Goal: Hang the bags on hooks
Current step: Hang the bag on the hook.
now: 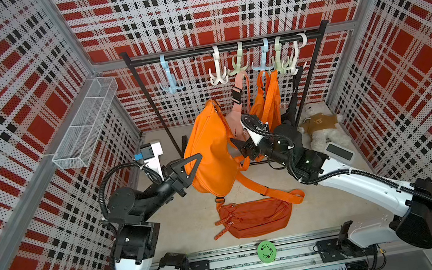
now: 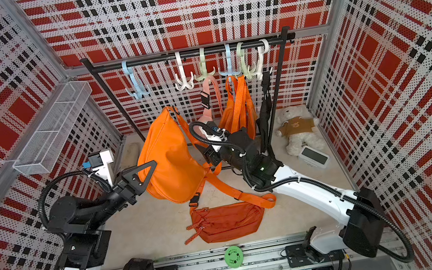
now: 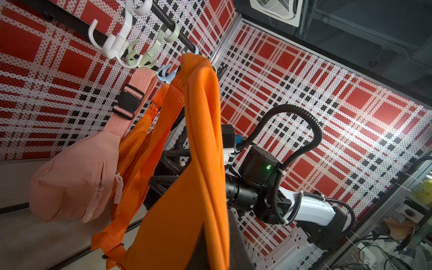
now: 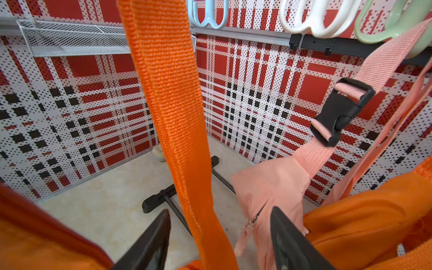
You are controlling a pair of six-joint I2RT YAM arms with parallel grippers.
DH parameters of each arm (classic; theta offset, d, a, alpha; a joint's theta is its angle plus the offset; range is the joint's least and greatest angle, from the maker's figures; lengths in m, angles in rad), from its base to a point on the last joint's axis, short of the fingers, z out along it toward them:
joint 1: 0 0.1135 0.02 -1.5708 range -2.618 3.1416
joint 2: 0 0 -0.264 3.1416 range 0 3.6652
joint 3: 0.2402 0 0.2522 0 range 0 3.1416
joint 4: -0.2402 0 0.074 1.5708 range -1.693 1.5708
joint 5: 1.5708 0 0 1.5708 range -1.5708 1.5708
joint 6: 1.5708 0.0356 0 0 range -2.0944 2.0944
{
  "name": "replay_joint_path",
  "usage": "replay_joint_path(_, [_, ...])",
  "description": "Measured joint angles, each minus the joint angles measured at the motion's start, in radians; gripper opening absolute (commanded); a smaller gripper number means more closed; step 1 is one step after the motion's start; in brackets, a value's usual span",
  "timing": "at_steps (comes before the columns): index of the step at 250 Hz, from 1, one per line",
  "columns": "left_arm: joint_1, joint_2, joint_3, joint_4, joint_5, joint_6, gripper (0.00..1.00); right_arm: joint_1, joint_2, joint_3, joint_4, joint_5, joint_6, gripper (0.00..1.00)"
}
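Orange bag (image 1: 211, 148) clamped in your left gripper (image 1: 192, 166); right gripper (image 4: 219, 210) open astride its strap (image 4: 168, 93). Next, probably close, then lift toward the twelve-o'clock white hook (image 1: 218, 75).

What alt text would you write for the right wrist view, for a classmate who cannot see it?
A bright orange woven strap runs down between the right gripper's open black jaws. Beside it a pink fabric waist bag hangs by its strap from a pale green plastic hook.
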State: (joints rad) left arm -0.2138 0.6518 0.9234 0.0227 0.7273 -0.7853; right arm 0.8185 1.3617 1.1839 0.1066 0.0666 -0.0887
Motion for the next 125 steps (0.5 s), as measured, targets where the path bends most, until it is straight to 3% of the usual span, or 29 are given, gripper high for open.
replay_joint_path(65, [0.0,-0.006,0.0,0.005,0.0,-0.014,0.0,0.0,0.097,0.069,0.0,-0.073,0.007,0.66])
replay_joint_path(76, [0.001,-0.006,0.0,0.011,0.0,-0.018,0.0,0.0,0.111,0.079,0.0,-0.085,0.011,0.51])
replay_joint_path(97, [0.006,-0.008,0.0,0.019,0.0,-0.023,0.0,-0.008,0.126,0.084,0.002,-0.101,0.02,0.0])
replay_joint_path(125, [0.035,-0.01,0.0,0.018,-0.002,-0.023,0.0,-0.031,0.13,0.085,0.007,-0.112,0.053,0.0])
